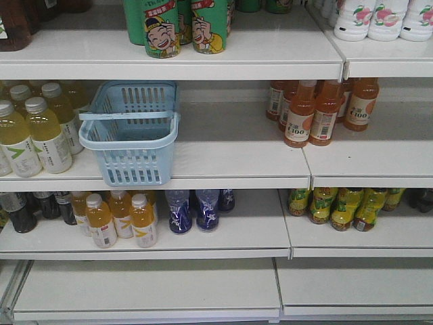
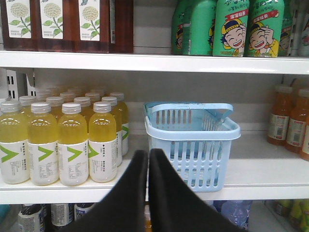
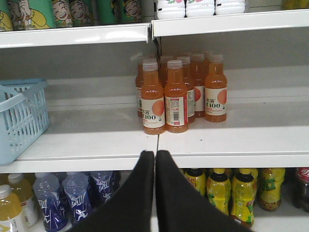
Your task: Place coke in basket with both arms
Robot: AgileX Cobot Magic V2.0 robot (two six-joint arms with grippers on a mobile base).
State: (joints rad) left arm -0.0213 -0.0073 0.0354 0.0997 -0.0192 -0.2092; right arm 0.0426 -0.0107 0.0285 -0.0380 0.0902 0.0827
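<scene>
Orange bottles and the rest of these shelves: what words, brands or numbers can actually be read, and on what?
"C100", on the white labels of the orange bottles.
A green "V"-like mark, on the yellow bottles.
On the green bottles, Chinese characters on a red banner: too blurred to read.
On the brown bottles, small print: unreadable.
On the basket handle, faint reddish print: unreadable.
</scene>
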